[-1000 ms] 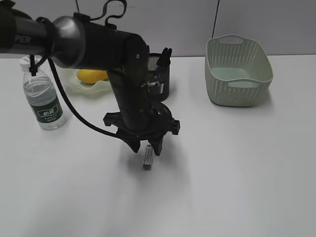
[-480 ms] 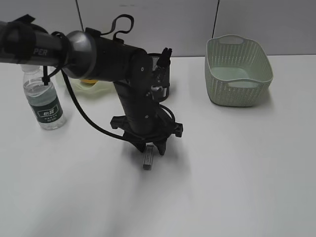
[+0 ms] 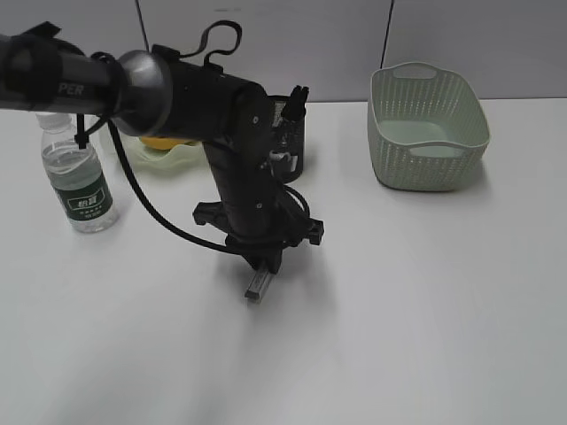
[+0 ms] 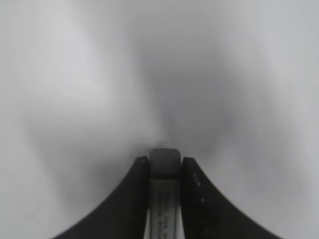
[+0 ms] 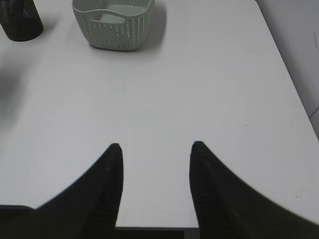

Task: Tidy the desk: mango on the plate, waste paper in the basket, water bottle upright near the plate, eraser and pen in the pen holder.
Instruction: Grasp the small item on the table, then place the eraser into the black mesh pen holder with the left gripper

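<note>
The left arm [image 3: 226, 150] is matte black with a glossy grey rounded joint housing [image 3: 142, 80] and white lettering ending "PER" on its tube. Black cables [image 3: 133, 190] loop along it, one arching over the top. Both grippers have black, curved, tapering fingers [image 5: 107, 184].
</note>
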Tool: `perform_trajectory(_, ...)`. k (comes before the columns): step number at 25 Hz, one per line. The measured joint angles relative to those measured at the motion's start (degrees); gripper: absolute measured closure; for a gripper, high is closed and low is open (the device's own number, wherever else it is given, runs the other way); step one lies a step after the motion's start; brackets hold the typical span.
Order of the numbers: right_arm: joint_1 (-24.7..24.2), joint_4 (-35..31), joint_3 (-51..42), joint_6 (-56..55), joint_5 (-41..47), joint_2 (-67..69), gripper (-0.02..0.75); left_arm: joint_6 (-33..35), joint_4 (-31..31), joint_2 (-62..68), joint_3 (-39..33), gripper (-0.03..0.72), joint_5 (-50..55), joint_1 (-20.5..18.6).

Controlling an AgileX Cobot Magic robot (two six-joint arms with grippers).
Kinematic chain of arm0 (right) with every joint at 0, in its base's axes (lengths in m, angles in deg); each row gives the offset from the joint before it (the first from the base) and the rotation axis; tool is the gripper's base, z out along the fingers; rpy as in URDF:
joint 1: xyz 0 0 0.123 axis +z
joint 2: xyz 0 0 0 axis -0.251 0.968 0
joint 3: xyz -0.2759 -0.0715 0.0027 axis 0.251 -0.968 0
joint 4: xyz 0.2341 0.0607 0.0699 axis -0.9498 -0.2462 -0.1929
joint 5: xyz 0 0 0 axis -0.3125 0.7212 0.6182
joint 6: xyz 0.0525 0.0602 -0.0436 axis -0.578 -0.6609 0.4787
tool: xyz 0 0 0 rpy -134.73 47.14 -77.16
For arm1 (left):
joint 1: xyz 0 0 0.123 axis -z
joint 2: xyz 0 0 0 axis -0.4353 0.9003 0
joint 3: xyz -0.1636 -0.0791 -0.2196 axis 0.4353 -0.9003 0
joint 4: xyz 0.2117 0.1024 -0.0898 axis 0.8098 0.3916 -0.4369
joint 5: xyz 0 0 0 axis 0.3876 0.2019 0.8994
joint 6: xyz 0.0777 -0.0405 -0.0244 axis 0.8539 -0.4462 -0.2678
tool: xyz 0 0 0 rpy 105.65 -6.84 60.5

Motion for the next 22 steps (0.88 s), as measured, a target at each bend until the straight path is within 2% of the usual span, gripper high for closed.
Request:
perform_trajectory(4,0.0,0.0,0.0,0.0,0.0,0.0,0.377,0.0,3.2,-6.4,0.6,0.542,-1.5,-0.1)
perform_trajectory(7,0.0,0.0,0.0,0.0,0.0,0.0,0.377,0.0,3.2,-11.3,0.6,0.542,-6.1,-1.0)
perform_trajectory(14,0.0,0.0,0.0,0.0,0.0,0.0,0.377,0.0,5.2,-15.3,0.7,0.543,-27.6,-5.7)
perform_trajectory(22,0.0,0.0,0.0,0.0,0.0,0.0,0.377,0.0,16.3,-11.3,0.7,0.543,-49.4,-8.8)
